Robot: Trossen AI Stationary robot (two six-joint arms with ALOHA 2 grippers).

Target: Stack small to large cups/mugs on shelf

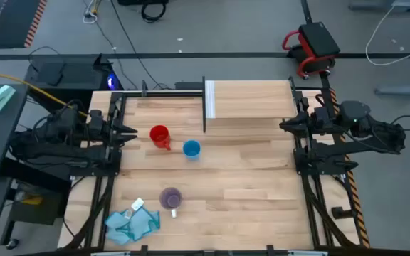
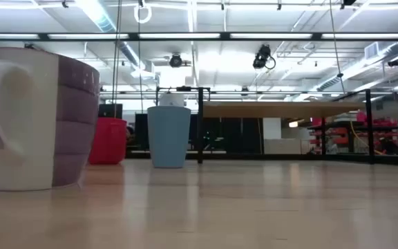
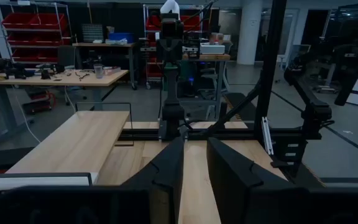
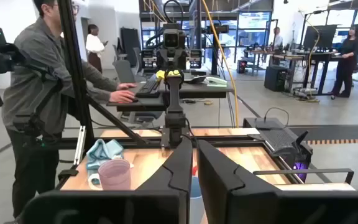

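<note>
Three cups stand upright on their bases on the tabletop. The red mug [image 1: 160, 136] and the light-blue cup [image 1: 191, 148] are mid-table, to the left of the shelf and a little nearer. The pale purple mug [image 1: 171, 198] is near the near edge and looms large in the low view [image 2: 36, 117]. The shelf [image 1: 251, 99] lies at the far edge, with a white strip [image 1: 209, 99] and a dark upright panel [image 1: 204, 107] at its left end. My left gripper [image 1: 132, 131] waits at the left edge, narrowly open [image 3: 194, 152]. My right gripper [image 1: 283, 126] waits at the right edge, shut [image 4: 194, 152].
A teal-blue cloth [image 1: 132, 224] lies crumpled at the near-left corner, beside the purple mug. A person [image 4: 42, 81] stands beyond the table's left side at a keyboard. Bare wood stretches between the cups and the right arm.
</note>
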